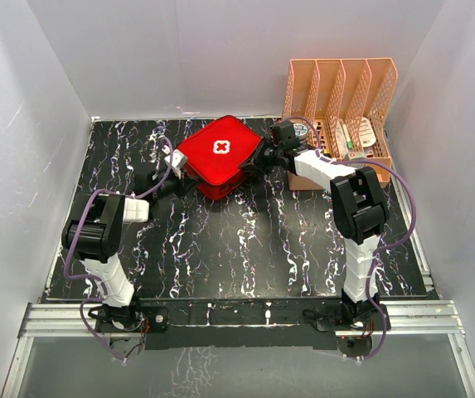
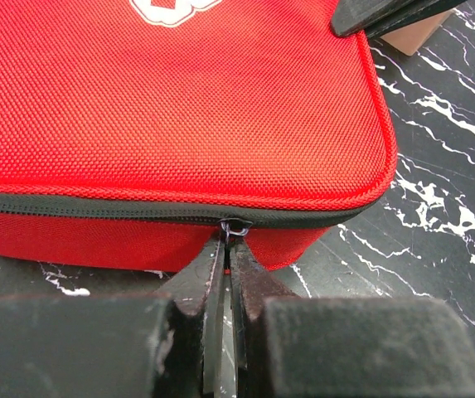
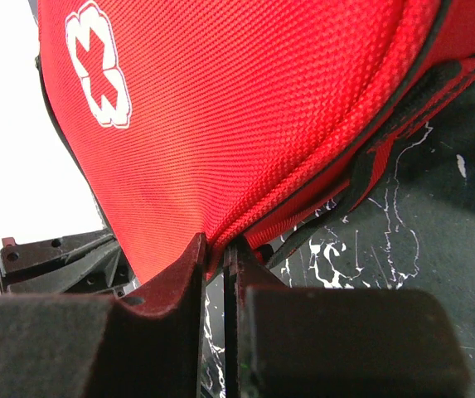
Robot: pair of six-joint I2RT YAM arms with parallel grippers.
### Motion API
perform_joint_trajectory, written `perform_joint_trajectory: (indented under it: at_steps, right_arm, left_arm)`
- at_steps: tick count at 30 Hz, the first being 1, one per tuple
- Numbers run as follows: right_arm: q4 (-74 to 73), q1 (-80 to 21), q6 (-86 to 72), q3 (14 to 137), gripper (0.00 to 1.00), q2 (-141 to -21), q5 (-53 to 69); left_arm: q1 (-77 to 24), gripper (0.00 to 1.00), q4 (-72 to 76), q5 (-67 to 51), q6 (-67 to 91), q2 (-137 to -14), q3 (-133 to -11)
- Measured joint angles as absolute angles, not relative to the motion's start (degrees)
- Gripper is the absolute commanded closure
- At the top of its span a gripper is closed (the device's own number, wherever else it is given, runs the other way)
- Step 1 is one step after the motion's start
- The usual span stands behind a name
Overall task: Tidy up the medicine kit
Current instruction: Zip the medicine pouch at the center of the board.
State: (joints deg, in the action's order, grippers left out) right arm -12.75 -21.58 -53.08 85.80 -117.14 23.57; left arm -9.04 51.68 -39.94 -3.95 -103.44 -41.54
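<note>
Kit (image 1: 219,157) is held at two spots: left pincer (image 2: 227,269) clenched on the zip pull (image 2: 235,226), right pincer (image 3: 218,253) clenched on the lid's piped edge. The fabric looks soft and light and will likely buckle, so seams give the firmest hold. It lies on the bench (image 1: 245,249), far middle, just beside the rack (image 1: 336,91).

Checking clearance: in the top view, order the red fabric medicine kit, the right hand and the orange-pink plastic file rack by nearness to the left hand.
1. Red fabric medicine kit, pinched by the left hand.
2. Right hand, at the kit's right side.
3. Orange-pink plastic file rack, back right.
</note>
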Motion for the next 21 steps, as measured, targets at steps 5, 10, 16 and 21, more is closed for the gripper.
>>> perform_joint_trajectory:
  at_steps: [5,10,16,21]
  right_arm:
    - [-11.9,-22.3,-53.6,85.5,1.0,-117.1,23.8]
    - [-11.7,-22.8,-54.2,85.4,1.0,-117.1,23.7]
    - [-11.7,-22.8,-54.2,85.4,0.88,-117.2,24.0]
    - [-12.4,-22.5,-52.9,85.8,0.72,-117.2,25.2]
  left_arm:
    - [-6.1,1.0,48.3,-41.9,-5.4,-103.5,-43.4]
    - [-3.6,1.0,46.0,-42.9,-6.8,-105.1,-46.4]
    - [-3.1,1.0,44.8,-46.1,-9.1,-106.2,-48.0]
    - [-4.1,1.0,42.8,-48.5,-11.5,-105.9,-48.1]
